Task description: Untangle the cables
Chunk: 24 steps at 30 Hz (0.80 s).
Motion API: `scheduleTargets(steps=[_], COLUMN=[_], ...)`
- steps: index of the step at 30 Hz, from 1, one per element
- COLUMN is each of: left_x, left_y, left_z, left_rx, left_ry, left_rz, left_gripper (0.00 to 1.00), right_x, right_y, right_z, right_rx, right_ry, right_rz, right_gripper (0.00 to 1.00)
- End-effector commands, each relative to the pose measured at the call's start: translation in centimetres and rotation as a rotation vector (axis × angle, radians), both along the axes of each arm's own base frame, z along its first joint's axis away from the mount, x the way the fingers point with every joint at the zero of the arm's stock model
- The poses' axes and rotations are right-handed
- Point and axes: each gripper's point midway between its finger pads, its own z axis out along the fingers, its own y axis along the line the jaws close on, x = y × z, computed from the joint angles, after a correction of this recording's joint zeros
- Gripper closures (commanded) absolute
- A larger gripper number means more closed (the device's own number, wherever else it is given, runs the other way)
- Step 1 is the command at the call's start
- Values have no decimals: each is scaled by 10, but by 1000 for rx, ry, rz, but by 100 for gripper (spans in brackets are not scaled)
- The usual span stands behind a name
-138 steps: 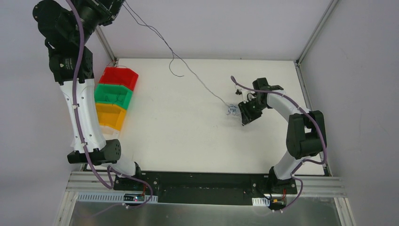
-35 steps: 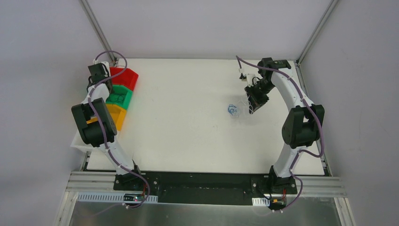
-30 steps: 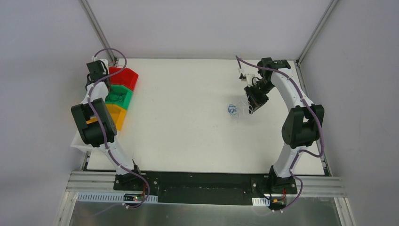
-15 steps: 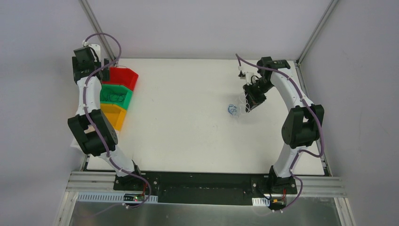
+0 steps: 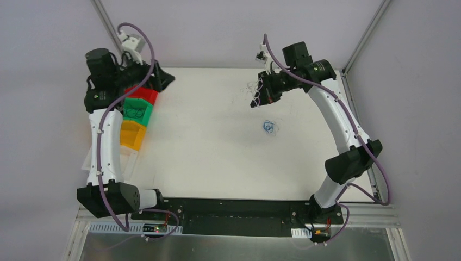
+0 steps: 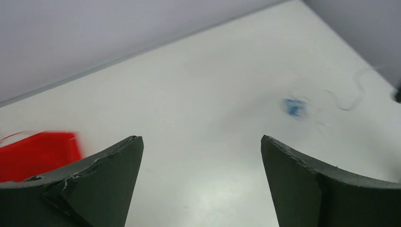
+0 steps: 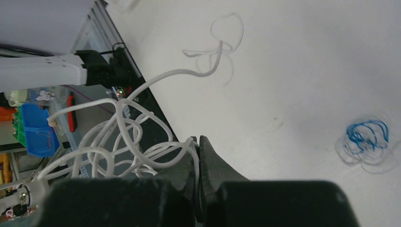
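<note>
My right gripper (image 5: 255, 101) hangs high over the back middle of the table, shut on a thin white cable (image 7: 118, 137). That cable dangles from the jaws in a loose tangle, with a looped end (image 7: 220, 45) trailing out. A small blue cable coil (image 5: 268, 128) lies alone on the table below it, and also shows as the blue coil (image 7: 366, 137) and as a blurred blue coil (image 6: 294, 107). Above the red bin (image 5: 143, 93), my left gripper (image 5: 167, 81) is raised and open. Nothing sits between its fingers (image 6: 118, 161).
Red, green (image 5: 136, 110) and yellow (image 5: 129, 134) bins stand in a row along the table's left edge. The green one holds a dark cable. Metal frame posts rise at both back corners. The arm bases sit on the black rail at the near edge.
My left gripper opened over the green bin, then rose and swung toward the table's back. My right arm lifted the white cable up and back, away from the blue coil.
</note>
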Motion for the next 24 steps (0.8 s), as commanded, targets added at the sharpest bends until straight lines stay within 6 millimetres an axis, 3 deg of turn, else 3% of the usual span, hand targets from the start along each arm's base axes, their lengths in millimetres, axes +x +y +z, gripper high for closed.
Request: scheduleTargets(steps=[1,4,8,13,17,19,21,24], left_x=[-61,-86,-108,-120,-130,-130,-130,-135], left_y=[-124,-171,-218,-256,-272,-274,-275,-277], left_z=[-1,-5,-12,-26,-35,-33,-29,-22], left_rx=[-132,-123,-129,-116,-117,-120,-127,-137], left_ry=[41,24,38,54,73,63,53,41], left_rz=[-506,-661,-807,-908,-969,-979,-988,-1026], left_gripper=[1,1,1,1,6,16,37,81], right_x=[-24,-36,-55,-75,-74,-75,-77,-78], right_y=[27,40,54,64,63,60,57,52], right_z=[51,52,51,49,46,45,41,36], right_rx=[170,196,206,190,171,159,145,121], right_ry=[-55,-58,-58,-81,-101,-109,-111,-122], right_rz=[50,99,168,234,223,219,221,218], right_gripper=[100,100,100,100,100,100,100,100])
